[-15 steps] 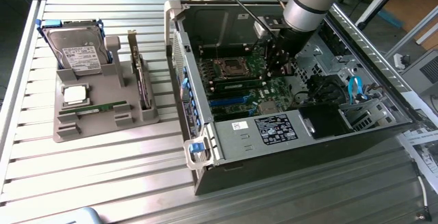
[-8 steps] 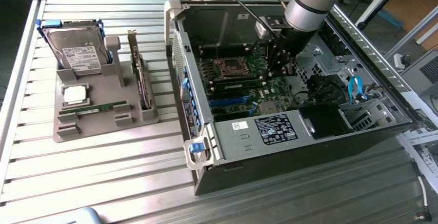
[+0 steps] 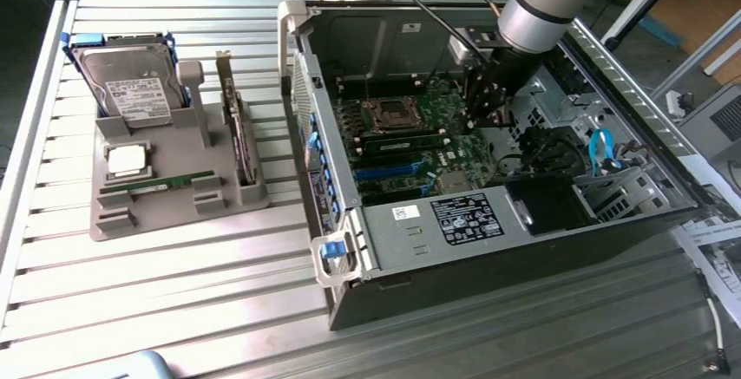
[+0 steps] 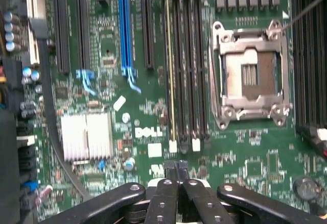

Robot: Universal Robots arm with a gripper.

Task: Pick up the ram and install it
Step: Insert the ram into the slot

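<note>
Claw hangs empty over the motherboard, one ram stick waiting far off in the grey holder.

The claw (image 4: 176, 169) has its fingers pressed together on nothing, poised above the board just short of the memory slots (image 4: 186, 55), with the open CPU socket (image 4: 250, 76) off to one side of them. One slot already seems to carry a stick (image 4: 170, 66). The ram (image 3: 156, 185) lies well away from the claw, outside the computer case (image 3: 463, 231), in the holder (image 3: 173, 214) on the slatted surface (image 3: 173, 301). I'd judge the pickup step is still to come: it calls for parted fingers squared to that thin edge.
</note>
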